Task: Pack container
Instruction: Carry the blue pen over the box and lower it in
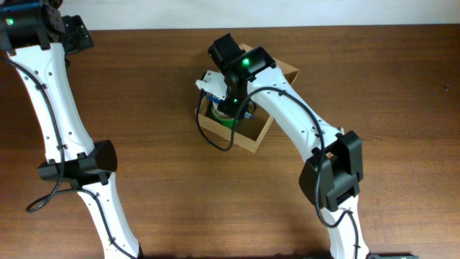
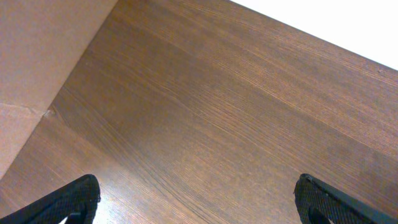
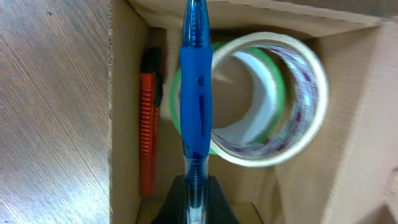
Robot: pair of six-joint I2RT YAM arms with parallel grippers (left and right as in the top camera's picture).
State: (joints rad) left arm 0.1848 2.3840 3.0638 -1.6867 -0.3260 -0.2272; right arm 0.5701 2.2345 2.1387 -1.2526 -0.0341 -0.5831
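The bench (image 1: 165,86) fills nearly every view: dark brown wood with a fine, straight grain and a light sheen. It ends at the far side against a plain white backdrop (image 1: 287,11), and nothing more of the room shows.

The left arm (image 1: 54,93), white with black joints, runs up the left side of the bench to the far left corner, well apart from the packing. The right arm (image 1: 302,122) reaches from the near edge diagonally to the middle of the bench, a green light glowing on its wrist.

The container (image 1: 244,142) sits near the bench's centre, a little toward the far side, turned at an angle. It is open, and the right wrist hangs directly over it.

In the left wrist view a tan cardboard panel (image 2: 37,62) with a crease rises at the left edge; what it belongs to cannot be told.

Inside the container, a clear-tan tape roll (image 3: 305,106) lies round face up with a green tape roll (image 3: 176,118) just behind it. An orange utility knife (image 3: 148,124) lies along the left wall.

The right fingers (image 3: 217,205) are clenched on the end of a blue pen (image 3: 196,93), which extends out over the tape rolls. Whether it touches them cannot be told.

The left fingers (image 2: 68,202) are spread wide over bare wood, with nothing between them.
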